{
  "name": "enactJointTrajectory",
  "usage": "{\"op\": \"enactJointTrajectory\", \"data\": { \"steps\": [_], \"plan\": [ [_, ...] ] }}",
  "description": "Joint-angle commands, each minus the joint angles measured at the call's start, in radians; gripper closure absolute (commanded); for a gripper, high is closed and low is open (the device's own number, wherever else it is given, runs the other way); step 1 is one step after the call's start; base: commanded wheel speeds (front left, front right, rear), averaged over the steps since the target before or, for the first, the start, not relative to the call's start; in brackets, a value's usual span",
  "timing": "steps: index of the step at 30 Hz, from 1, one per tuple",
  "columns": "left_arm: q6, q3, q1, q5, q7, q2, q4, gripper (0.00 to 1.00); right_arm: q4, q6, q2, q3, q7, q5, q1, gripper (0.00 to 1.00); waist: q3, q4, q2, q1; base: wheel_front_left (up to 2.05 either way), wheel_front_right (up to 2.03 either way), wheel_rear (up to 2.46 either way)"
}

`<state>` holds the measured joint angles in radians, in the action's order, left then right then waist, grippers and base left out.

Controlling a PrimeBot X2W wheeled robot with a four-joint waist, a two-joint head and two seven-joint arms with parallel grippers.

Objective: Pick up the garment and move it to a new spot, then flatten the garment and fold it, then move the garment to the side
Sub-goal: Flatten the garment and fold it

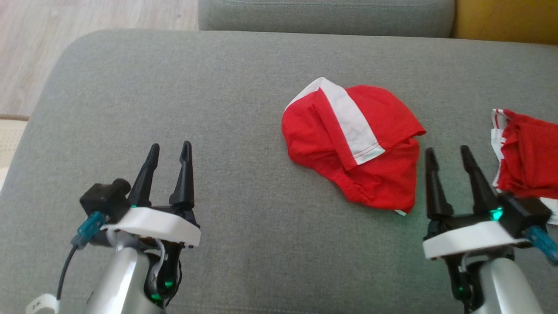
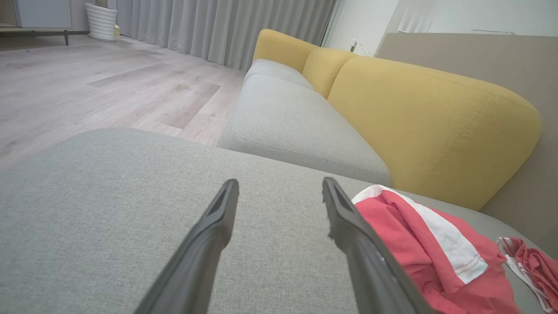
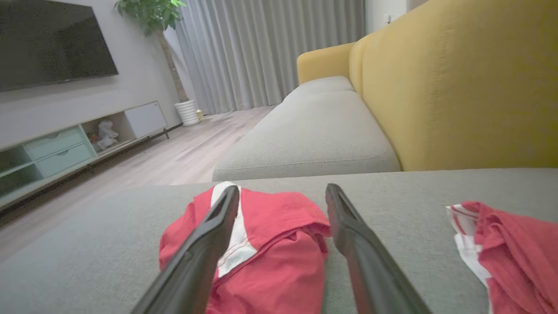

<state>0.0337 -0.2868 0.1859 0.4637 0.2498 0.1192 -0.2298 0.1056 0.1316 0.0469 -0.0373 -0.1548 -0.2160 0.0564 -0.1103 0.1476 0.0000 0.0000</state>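
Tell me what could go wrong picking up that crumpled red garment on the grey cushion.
The red garment lies bunched in overlapping layers, so a pinch might catch only the top flap. A second red garment lies close beside the open right jaws and could get snagged or grabbed by mistake.

The left gripper (image 1: pixel 170 145) had two long, black, tapering fingers (image 1: pixel 185 174) above a white collar plate (image 1: pixel 157 224) and a silver forearm (image 1: pixel 117 279). At its nine o'clock sat a black camera block (image 1: pixel 104 196) with a translucent blue plug (image 1: pixel 89 226) and a black cable (image 1: pixel 63 274) (a white tag (image 1: pixel 41 305) hung beside it). The right gripper (image 1: pixel 447 149) mirrored this, with its plug at three o'clock. Both wrists showed green lamps (image 1: pixel 495 213).
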Motion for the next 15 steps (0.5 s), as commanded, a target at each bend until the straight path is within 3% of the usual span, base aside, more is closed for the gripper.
{"op": "enactJointTrajectory", "data": {
  "steps": [1, 9, 15],
  "plan": [
    [-0.016, 0.050, 0.041, -0.022, 0.012, 0.000, 0.028, 0.00, -0.044, -0.001, 0.003, -0.045, 0.016, 0.027, 0.042, 0.00, -0.009, 0.011, 0.0000, 0.0000, 0.00, 0.00, 0.00],
    [-0.071, 0.085, 0.040, -0.061, 0.012, -0.046, -0.009, 0.00, 0.036, -0.001, 0.013, -0.156, 0.157, 0.140, 0.131, 0.00, -0.041, 0.057, 0.0000, 0.0000, 0.00, 0.00, 0.00],
    [-0.096, 0.089, 0.043, -0.073, 0.012, -0.063, -0.035, 0.00, 0.149, -0.001, 0.045, -0.154, 0.198, 0.183, 0.199, 0.00, -0.063, 0.099, 0.0000, 0.0000, 0.00, 0.00, 0.00]
  ]
}}
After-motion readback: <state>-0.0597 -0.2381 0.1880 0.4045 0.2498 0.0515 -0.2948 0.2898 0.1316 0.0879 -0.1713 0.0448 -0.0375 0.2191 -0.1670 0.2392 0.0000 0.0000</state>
